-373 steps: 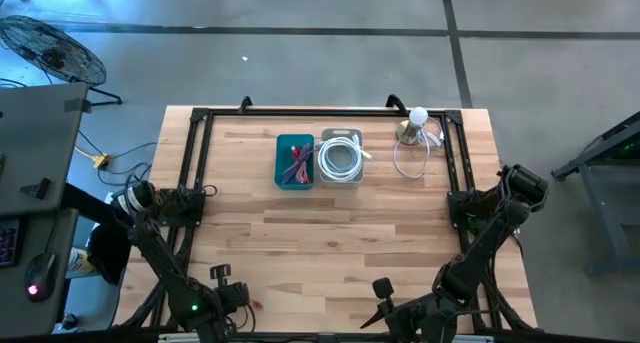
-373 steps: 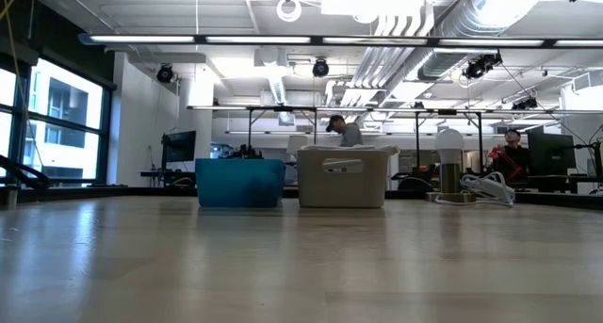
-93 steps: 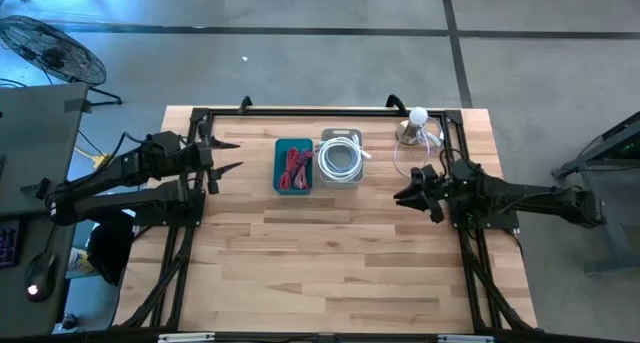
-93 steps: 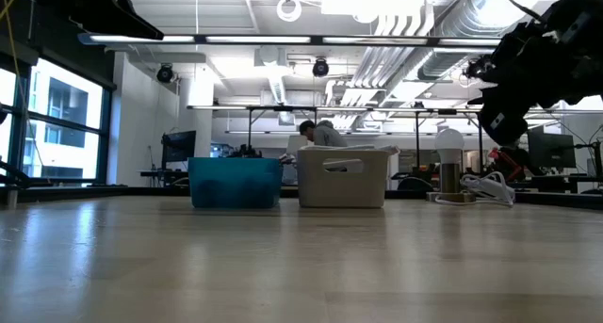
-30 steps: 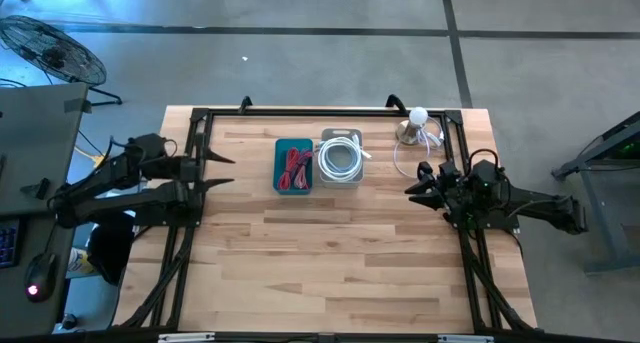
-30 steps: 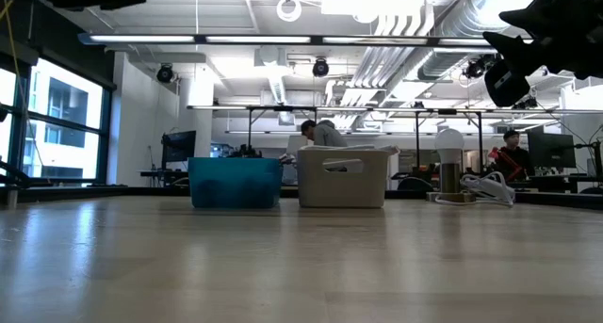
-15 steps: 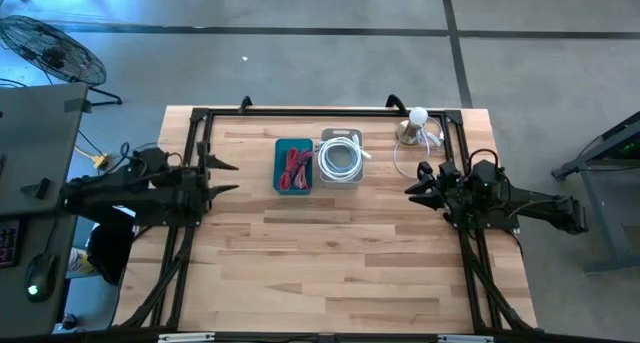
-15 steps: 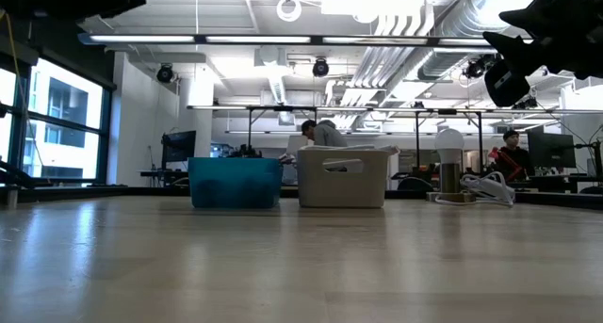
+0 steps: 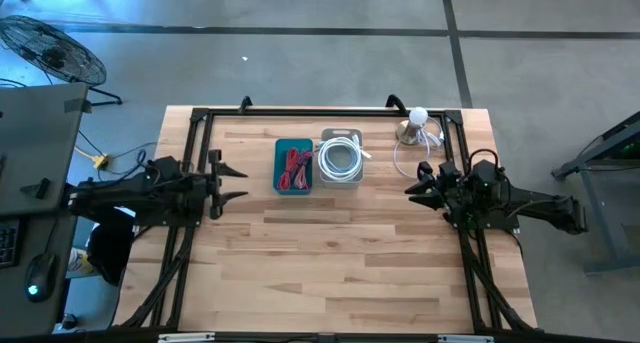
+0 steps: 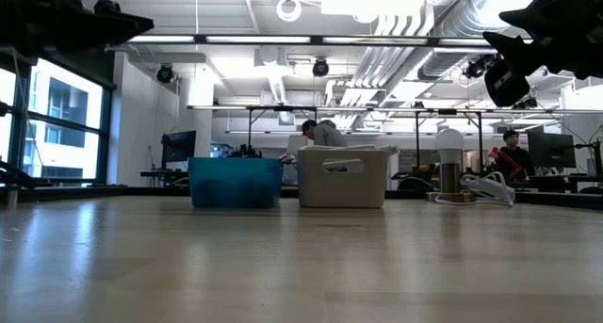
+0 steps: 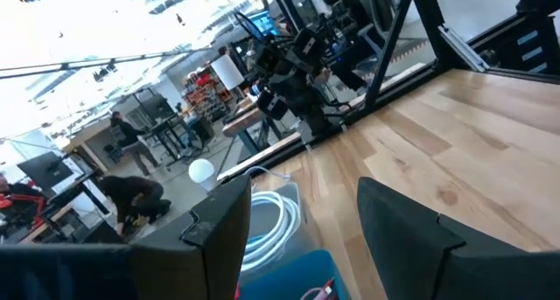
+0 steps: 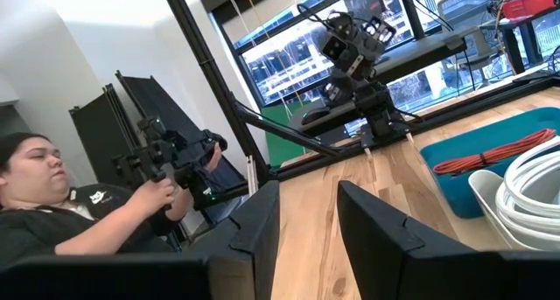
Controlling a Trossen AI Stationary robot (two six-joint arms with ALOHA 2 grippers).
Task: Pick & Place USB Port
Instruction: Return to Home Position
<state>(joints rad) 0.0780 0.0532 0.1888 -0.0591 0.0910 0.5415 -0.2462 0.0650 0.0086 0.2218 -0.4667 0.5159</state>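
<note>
A blue bin with red cables and a pale bin with a coiled white cable stand side by side at the table's far middle. A USB port as such I cannot make out in any view. My left gripper hovers open above the table just left of the blue bin, pointing toward it, with nothing between its fingers. My right gripper hangs open in the air right of the pale bin, pointing toward the bins, also with nothing in it.
A small lamp with a white bulb stands at the far right, its white cord looped beside it. A black frame runs along the table's edges. Bare wood lies in the near half. A person sits beyond the table's near side.
My left gripper has swung toward the table's far edge, closer to the blue bin, and opened. The bins have kept their places.
</note>
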